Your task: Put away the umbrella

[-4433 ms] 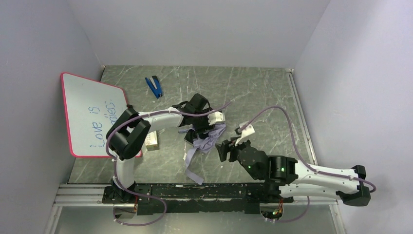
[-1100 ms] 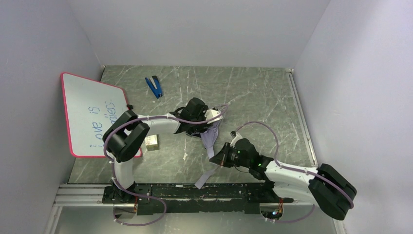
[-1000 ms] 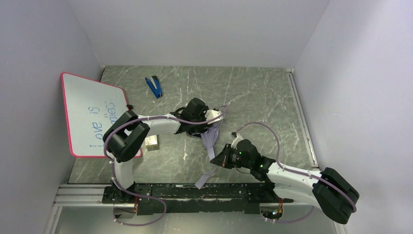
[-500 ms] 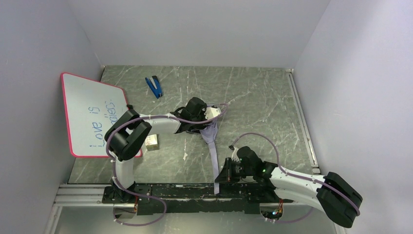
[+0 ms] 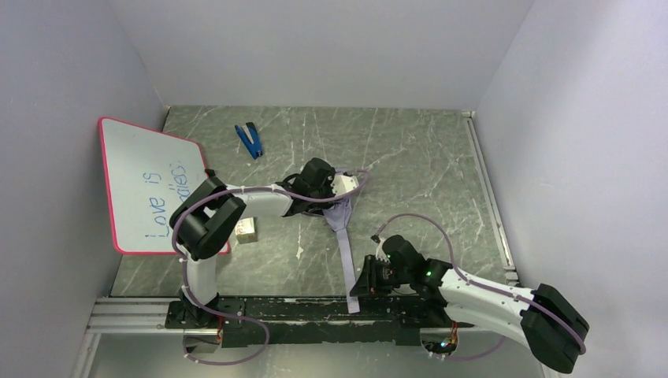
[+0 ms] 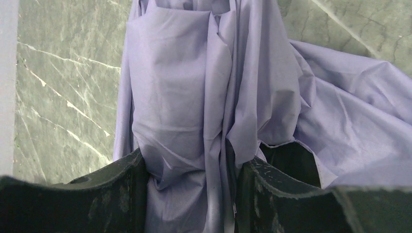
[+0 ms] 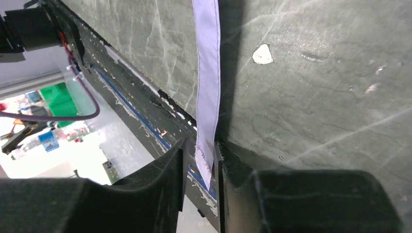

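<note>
Lavender fabric of the umbrella [image 5: 340,209] lies bunched on the green marbled table [image 5: 425,157]. Its strap [image 5: 347,264] runs straight from the bundle to the black rail [image 5: 299,309] on the umbrella's near side. The left gripper [image 6: 189,187] clamps the bunched cloth, its arm folded low and reaching in from the umbrella's left. The right gripper [image 7: 200,162], its arm stretched flat from the umbrella's near right, brackets the strap's end with jaws slightly parted, not pinching. Left of the umbrella are a small box [image 5: 246,228] and a red-edged whiteboard [image 5: 150,185]; a blue tool [image 5: 250,140] lies beyond. Pale walls surround.
</note>
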Motion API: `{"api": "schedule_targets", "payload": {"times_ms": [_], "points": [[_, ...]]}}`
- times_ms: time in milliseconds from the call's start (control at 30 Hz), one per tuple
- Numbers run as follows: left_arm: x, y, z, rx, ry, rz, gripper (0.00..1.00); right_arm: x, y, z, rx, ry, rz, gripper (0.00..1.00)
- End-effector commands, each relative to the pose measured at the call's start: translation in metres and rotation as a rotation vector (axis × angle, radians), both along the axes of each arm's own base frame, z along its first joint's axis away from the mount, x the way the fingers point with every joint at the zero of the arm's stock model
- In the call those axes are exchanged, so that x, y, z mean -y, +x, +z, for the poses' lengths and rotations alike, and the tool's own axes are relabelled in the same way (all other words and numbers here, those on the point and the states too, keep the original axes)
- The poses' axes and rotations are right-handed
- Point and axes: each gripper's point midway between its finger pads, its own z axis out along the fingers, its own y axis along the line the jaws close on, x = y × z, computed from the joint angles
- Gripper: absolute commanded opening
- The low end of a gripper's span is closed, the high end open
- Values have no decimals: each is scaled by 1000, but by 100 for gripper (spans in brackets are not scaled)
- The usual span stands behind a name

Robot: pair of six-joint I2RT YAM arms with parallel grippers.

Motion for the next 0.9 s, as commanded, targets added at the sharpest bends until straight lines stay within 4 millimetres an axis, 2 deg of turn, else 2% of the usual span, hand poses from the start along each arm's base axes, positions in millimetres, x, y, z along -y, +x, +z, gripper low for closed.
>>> {"api": "schedule_targets", "payload": {"times_ms": [0,200,333,467,600,667,733,867], "points": [[-19,-15,-34,-26,128,-26,5,12,11,-2,46,-109,-36,33],[-16,-21,-36,-14,151,-45,5,31,51,23,184,-263,-189,45],[-13,-22,-33,-4,132,-54,5,57,85,44,288,-382,-390,53],[-9,-27,-31,9,115,-80,5,54,115,72,390,-331,-511,55],[-6,-36,-26,51,101,-115,5,44,145,80,406,-381,-508,57],[-6,-39,-24,79,96,-127,5,48,167,78,403,-387,-519,58],[-6,-45,-24,106,102,-147,5,57,193,83,393,-322,-558,58],[-4,-62,-28,172,133,-234,5,71,242,113,486,-201,-635,60]]}}
